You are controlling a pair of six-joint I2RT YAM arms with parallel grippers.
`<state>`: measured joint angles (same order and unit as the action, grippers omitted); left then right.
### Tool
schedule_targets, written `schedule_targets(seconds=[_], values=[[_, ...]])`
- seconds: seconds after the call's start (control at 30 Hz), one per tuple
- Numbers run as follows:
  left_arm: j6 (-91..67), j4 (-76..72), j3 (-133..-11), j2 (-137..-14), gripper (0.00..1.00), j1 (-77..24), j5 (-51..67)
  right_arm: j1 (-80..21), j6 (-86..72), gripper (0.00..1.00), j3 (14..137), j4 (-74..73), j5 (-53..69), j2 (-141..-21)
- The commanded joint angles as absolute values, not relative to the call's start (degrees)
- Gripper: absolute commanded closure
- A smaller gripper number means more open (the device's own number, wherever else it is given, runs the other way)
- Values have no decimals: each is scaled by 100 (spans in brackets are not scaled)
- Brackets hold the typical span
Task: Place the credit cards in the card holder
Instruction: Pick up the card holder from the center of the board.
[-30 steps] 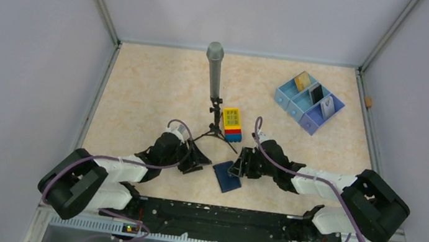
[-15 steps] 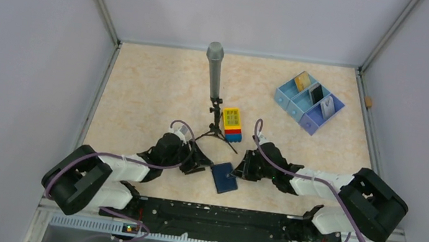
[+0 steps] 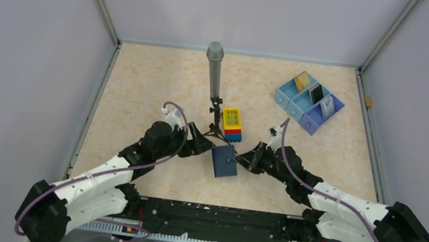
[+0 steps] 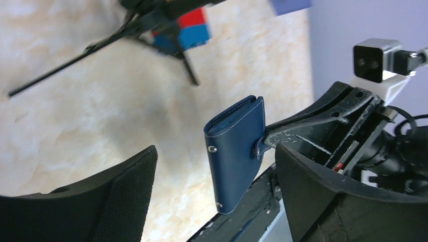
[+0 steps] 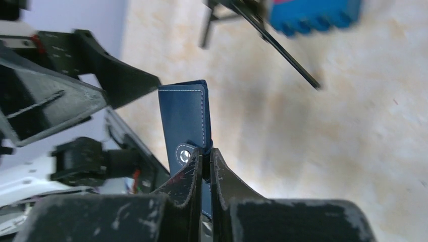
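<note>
Above the pale marbled table [image 3: 154, 82], the right gripper [image 3: 245, 161] pinches the closed wallet [image 3: 224, 161] upright by one edge, its free side facing the left gripper [image 3: 201, 145], spread wide just beside it.

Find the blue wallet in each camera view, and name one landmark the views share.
Top view: wallet, lower middle.
Left wrist: wallet, right of centre.
Right wrist: wallet, left of centre.
Shared landmark: toy bricks, beyond the wallet in all three.
</note>
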<state>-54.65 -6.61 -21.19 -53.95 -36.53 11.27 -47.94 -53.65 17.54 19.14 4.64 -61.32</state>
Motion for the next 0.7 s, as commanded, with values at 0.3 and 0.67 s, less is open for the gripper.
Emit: schedule_targets(seconds=[0.3, 0.67], values=[[-4812, -800, -3067, -4473, 10, -3651, 2495, -4871, -5323, 100, 1992, 3371, -192, -4515], [-5197, -1820, -2816, -5146, 32, -3649, 3274, -4869, -5467, 100, 1959, 3931, 48, -4828]])
